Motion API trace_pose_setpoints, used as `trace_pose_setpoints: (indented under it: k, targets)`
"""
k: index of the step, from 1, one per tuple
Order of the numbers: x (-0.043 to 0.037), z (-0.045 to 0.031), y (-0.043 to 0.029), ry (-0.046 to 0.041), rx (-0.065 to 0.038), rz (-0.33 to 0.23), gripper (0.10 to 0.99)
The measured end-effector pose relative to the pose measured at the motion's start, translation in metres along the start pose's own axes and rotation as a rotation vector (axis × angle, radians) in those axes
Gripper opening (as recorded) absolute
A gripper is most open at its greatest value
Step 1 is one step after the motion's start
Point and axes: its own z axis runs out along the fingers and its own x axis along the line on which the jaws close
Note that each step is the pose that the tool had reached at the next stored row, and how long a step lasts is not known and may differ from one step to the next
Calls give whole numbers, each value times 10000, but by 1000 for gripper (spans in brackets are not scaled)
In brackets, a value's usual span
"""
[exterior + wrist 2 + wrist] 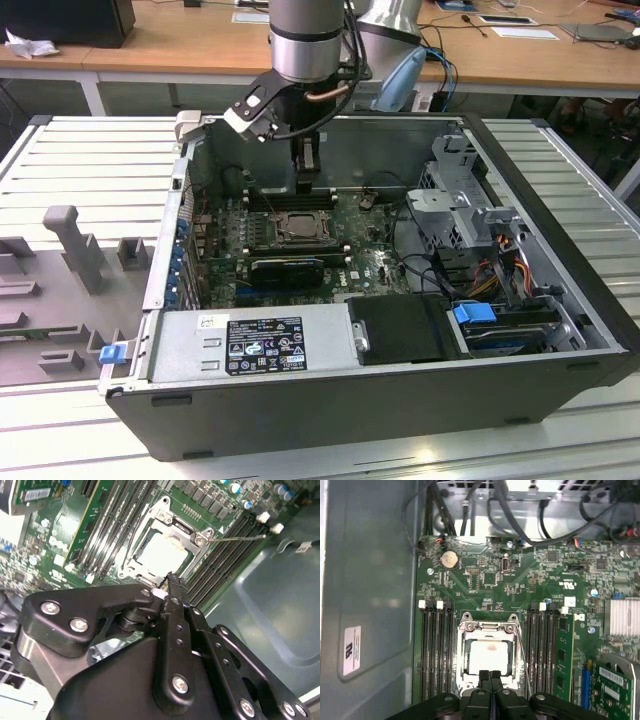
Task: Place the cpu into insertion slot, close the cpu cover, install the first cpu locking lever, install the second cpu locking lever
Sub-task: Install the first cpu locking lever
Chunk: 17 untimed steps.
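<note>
One cpu point(489, 656), one cpu cover point(464, 650), one gripper point(490, 674)

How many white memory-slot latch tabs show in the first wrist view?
4. Two white latch tabs cap the memory slots beside the case wall; two more sit across the cpu. The end effector covers the slots' other ends; more may be hidden.

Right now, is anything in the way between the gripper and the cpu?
Nothing visible. The shut gripper hangs above the insertion slot, where the cpu lies with its face bare through the window of the cpu cover.
</note>
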Motion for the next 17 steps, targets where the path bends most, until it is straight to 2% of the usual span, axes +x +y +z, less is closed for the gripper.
trace_pose_setpoints:
  k: [1, 9, 12, 16, 17]
  targets:
    - [0, 0, 0, 12, 13, -401, 106]
    - [0, 0, 1, 36, 35, -1151, 106]
    - [0, 1, 1, 64, 60, -2014, 106]
    - [0, 1, 1, 89, 83, -2800, 106]
    - [0, 0, 1, 100, 93, -3144, 106]
